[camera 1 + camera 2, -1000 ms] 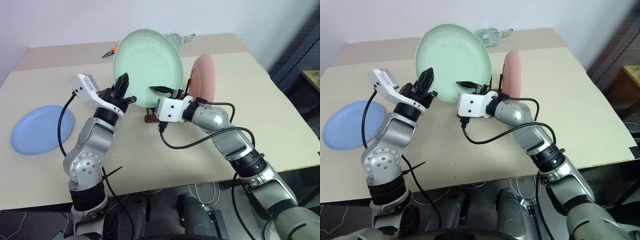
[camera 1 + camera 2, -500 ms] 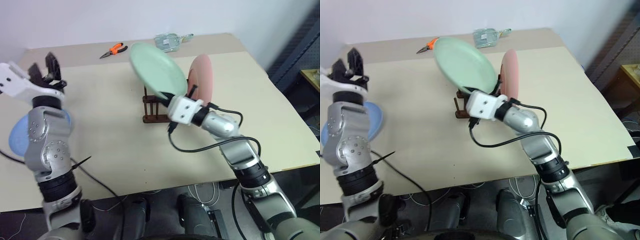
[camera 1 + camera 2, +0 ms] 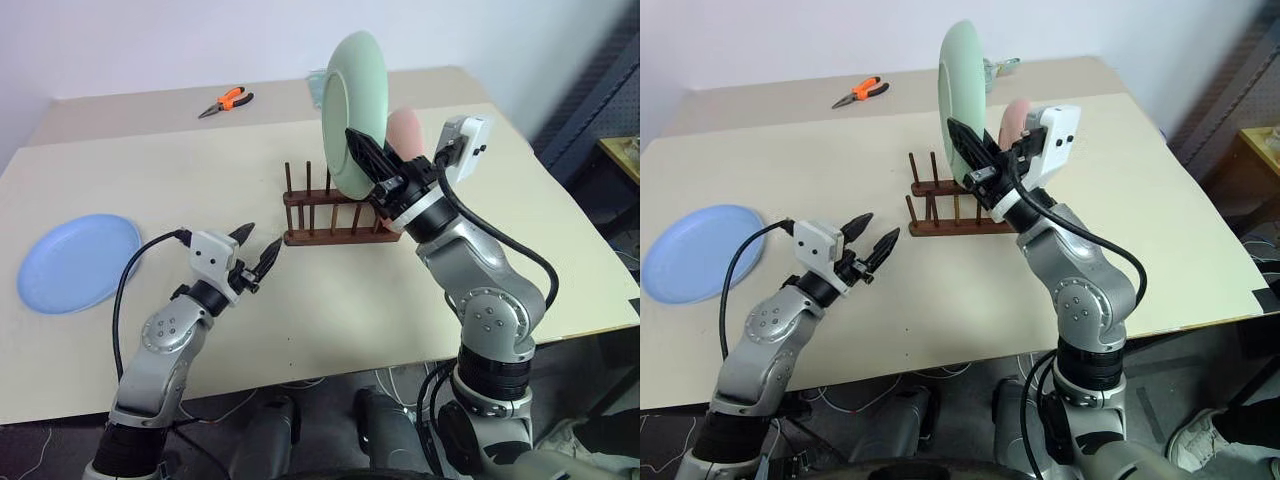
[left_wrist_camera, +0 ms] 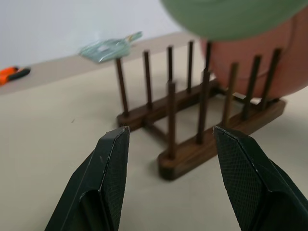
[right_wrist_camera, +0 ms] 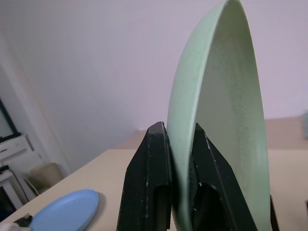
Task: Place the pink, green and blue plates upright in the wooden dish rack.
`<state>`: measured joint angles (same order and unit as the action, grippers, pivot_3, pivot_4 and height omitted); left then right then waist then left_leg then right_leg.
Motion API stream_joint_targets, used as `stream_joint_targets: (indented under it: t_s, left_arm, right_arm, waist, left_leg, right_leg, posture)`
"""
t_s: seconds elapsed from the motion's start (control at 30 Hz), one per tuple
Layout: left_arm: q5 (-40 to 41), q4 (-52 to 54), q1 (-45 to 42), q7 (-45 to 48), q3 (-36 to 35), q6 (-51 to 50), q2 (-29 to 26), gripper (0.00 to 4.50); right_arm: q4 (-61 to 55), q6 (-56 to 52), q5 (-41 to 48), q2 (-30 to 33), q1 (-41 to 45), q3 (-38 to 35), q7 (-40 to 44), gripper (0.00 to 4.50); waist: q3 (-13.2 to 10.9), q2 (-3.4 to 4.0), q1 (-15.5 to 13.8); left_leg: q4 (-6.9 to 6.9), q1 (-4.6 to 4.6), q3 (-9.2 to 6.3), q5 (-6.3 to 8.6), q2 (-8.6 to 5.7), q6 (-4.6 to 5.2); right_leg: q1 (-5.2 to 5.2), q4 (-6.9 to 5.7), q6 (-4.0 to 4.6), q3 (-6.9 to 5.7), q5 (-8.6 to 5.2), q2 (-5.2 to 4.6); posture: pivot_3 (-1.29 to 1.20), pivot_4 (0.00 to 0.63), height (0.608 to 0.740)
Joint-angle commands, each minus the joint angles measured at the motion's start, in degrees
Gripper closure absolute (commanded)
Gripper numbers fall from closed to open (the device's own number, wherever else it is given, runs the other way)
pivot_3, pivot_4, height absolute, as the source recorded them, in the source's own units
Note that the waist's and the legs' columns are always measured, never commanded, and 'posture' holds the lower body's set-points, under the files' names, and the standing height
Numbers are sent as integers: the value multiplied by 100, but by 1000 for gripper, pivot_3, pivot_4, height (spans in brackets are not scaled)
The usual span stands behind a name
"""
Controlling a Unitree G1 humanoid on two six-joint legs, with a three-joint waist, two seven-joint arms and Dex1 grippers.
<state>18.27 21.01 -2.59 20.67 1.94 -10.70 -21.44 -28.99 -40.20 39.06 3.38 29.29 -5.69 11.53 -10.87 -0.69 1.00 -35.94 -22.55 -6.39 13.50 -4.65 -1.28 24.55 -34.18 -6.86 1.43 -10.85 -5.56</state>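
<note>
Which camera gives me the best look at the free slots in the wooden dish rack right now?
The left wrist view: the wooden dish rack sits close, pegs and gaps distinct, pink plate at its far end. The eye views show the rack smaller, partly behind the right gripper holding the green plate.

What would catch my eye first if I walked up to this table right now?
Probably the green plate, held on edge in the air by the right claw, just above the wooden dish rack at mid-table. A pink plate already stands in the rack behind it. The blue plate lies flat at the left edge.
</note>
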Motion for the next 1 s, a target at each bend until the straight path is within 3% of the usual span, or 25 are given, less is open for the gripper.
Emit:
stream_joint_targets:
  t_s: [0.03,0.3,0.33,0.4,0.5,0.53,0.6,0.67,0.77,0.8,0.87,1.0]
  left_arm:
    - [69,256,26,89,-56,-28,61,1690]
    - [-117,234,100,88,-75,8,120,1690]
    - [-127,241,109,87,-76,1,129,1634]
    - [-128,238,115,78,-93,-34,151,1634]
    - [-10,213,116,83,-163,-139,215,1634]
    - [25,200,106,81,-196,-181,234,1109]
    - [98,176,69,27,-301,-239,296,287]
    - [186,73,-38,-267,-608,-295,454,68]
    - [270,-186,-374,-1101,-1356,-419,766,68]
    - [255,-329,-544,-1558,-1728,-436,873,12]
    - [125,-702,-985,-2852,-2625,-492,1072,0]
    - [465,-1047,-1466,-5220,-4753,-693,1247,0]
  right_arm:
    - [-99,-60,110,37,6,53,-101,4500]
    - [473,-347,-135,220,222,175,-314,4500]
    - [496,-323,-157,243,247,184,-311,3703]
    - [514,-230,-251,311,311,231,-247,2892]
    - [466,154,-811,630,444,513,-79,1314]
    - [449,278,-957,731,495,598,7,758]
    - [404,656,-1348,1023,612,823,263,748]
    - [405,1125,-1797,1330,770,990,487,748]
    - [546,1695,-2280,1719,1013,1137,850,748]
    - [580,1837,-2359,1849,1067,1210,1070,482]
    - [603,2121,-2511,2099,1143,1393,1520,15]
    - [717,2519,-2831,2241,944,1877,2039,15]
  waist:
    - [0,0,-4]
    - [0,0,-4]
    - [0,0,-5]
    - [0,0,-7]
    - [0,0,-10]
    - [0,0,-11]
    - [-1,0,-11]
    - [-1,0,-9]
    - [-2,-1,-12]
    - [-1,-2,-9]
    - [0,-6,-12]
    - [4,-12,22]
  left_leg:
    - [-1,0,0,0,0,0]
    - [-3,0,3,0,0,0]
    - [-3,0,3,0,0,1]
    - [-2,0,3,0,0,1]
    - [-3,0,5,0,0,1]
    - [-4,0,5,0,0,1]
    - [-5,0,4,0,0,1]
    - [-6,0,6,0,0,1]
    - [-8,0,4,0,2,1]
    - [-9,0,3,0,3,0]
    - [-9,1,3,-1,4,0]
    - [-7,3,3,0,8,0]
  right_leg:
    - [0,0,-3,0,2,0]
    - [-2,0,-5,0,2,1]
    - [-2,0,-5,0,2,1]
    - [-2,0,-5,-1,2,1]
    - [-2,0,-7,0,3,1]
    - [-3,0,-7,-1,3,1]
    - [-3,0,-7,-1,3,1]
    - [-3,1,-8,-2,3,1]
    - [-4,1,-12,-3,5,2]
    - [-5,1,-16,-4,7,3]
    - [-7,2,-17,-5,8,3]
    - [-8,5,-18,-5,8,7]
  posture:
    - [0,150,739]
    - [0,150,739]
    - [0,150,739]
    - [0,150,739]
    - [0,150,739]
    - [0,150,739]
    - [0,150,739]
    - [0,150,739]
    - [0,150,739]
    - [0,150,739]
    - [0,150,739]
    - [0,150,739]
